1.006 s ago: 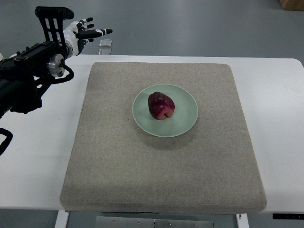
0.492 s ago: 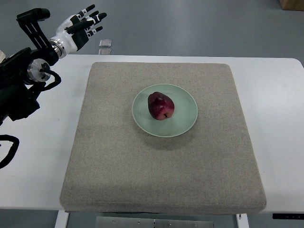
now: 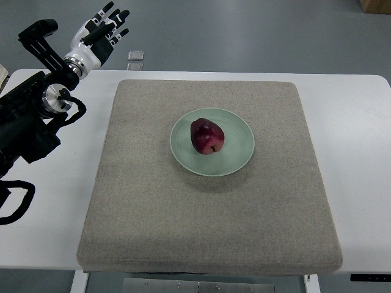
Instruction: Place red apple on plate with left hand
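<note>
the red apple [image 3: 207, 136] sits on the plate [image 3: 239, 157], well apart from the left hand [image 3: 98, 36], which hovers empty, fingers spread, far off the plate's upper-left side.

— Evenly lit from overhead, bright, no harsh glare on the white tabletop [image 3: 354, 122]?
— Soft only: faint shadow below the pale green round ceramic plate [image 3: 238, 152], small highlight on the dark red glossy apple [image 3: 207, 136].
— Sharp throughout?
— Mostly; slight softness at the upper left of the frame, mild bowing along the edges.
</note>
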Controlling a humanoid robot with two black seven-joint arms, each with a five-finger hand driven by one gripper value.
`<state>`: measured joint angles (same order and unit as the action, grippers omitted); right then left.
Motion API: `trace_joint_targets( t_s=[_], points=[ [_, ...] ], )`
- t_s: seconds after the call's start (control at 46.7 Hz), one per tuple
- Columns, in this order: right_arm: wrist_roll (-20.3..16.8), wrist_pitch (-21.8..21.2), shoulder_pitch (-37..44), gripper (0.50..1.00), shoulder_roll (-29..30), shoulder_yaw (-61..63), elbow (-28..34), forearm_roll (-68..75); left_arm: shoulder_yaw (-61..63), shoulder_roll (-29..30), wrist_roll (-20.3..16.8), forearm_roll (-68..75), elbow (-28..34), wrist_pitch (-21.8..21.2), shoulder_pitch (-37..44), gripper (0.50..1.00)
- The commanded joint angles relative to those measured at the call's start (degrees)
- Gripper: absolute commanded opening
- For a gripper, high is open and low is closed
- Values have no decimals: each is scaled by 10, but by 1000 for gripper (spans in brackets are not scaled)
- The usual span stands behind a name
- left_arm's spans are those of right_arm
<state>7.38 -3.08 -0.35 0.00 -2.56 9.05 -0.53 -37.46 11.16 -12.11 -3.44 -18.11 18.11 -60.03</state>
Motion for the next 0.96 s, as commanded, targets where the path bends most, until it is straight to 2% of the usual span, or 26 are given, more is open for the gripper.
trace_joint_targets(
  t_s=[0.0, 0.942],
  points=[
    [0, 0, 0, 964, 0, -1, 0, 0, 1, 1, 0, 1, 0, 0, -1, 992],
    [0, -7, 0, 964, 0, 0, 13, -2, -2, 4, 0, -1, 0, -8, -6, 992]
  ],
)
